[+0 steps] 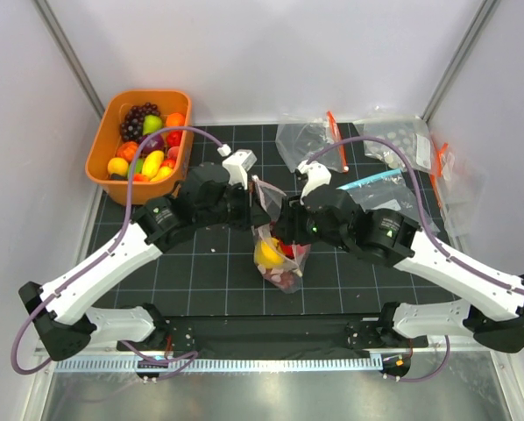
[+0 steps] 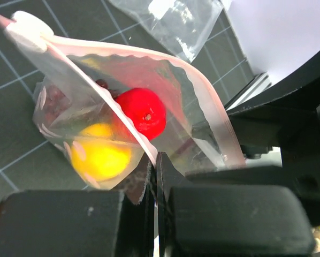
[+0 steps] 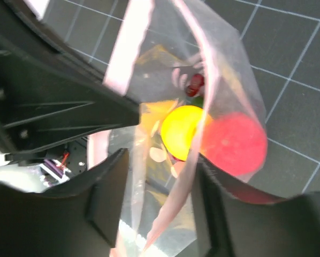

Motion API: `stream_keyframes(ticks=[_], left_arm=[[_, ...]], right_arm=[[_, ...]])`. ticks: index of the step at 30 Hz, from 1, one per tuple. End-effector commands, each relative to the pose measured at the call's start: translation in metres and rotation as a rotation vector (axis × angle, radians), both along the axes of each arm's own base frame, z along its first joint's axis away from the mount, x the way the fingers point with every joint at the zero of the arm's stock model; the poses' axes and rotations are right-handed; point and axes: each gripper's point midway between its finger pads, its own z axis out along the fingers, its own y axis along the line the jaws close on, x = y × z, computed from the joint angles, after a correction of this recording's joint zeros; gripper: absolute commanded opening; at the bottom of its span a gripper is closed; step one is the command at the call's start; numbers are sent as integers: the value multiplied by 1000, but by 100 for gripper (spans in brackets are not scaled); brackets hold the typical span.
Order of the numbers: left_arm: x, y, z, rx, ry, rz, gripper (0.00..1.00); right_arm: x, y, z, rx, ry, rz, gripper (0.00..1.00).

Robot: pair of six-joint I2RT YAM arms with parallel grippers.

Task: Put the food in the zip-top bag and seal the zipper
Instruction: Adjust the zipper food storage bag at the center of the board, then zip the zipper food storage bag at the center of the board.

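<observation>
The zip-top bag (image 1: 281, 267) hangs over the middle of the mat with its mouth spread between both grippers. Inside it lie a yellow lemon (image 2: 98, 156) and a red fruit (image 2: 145, 112), with darker pieces behind them. My left gripper (image 2: 157, 160) is shut on the near lip of the pink zipper (image 2: 216, 115). My right gripper (image 3: 160, 182) stands open, and one zipper strip (image 3: 129, 43) runs loosely between its fingers. From above, the left gripper (image 1: 258, 210) and the right gripper (image 1: 285, 230) meet at the bag's top. More food (image 1: 148, 140) fills the orange tub (image 1: 102, 151).
Other clear bags lie at the back right: one with an orange strip (image 1: 304, 140), a dotted one (image 1: 393, 133) and one by the right wall (image 1: 450, 171). A blue strip (image 1: 367, 181) lies near the right arm. The tub stands at the back left.
</observation>
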Motion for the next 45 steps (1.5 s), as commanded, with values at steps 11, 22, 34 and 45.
stream_keyframes(ticks=[11, 22, 34, 45], left_arm=[[20, -20, 32, -121, -59, 39, 1], [27, -29, 39, -153, -25, 70, 8], [31, -28, 51, -209, -50, 105, 54], [12, 41, 61, -121, -280, 59, 100]], right_arm=[[-14, 12, 25, 68, -64, 153, 93], [6, -5, 5, -127, -77, 48, 77], [28, -19, 2, -230, -112, -82, 6], [0, -32, 13, -188, -176, 112, 1]])
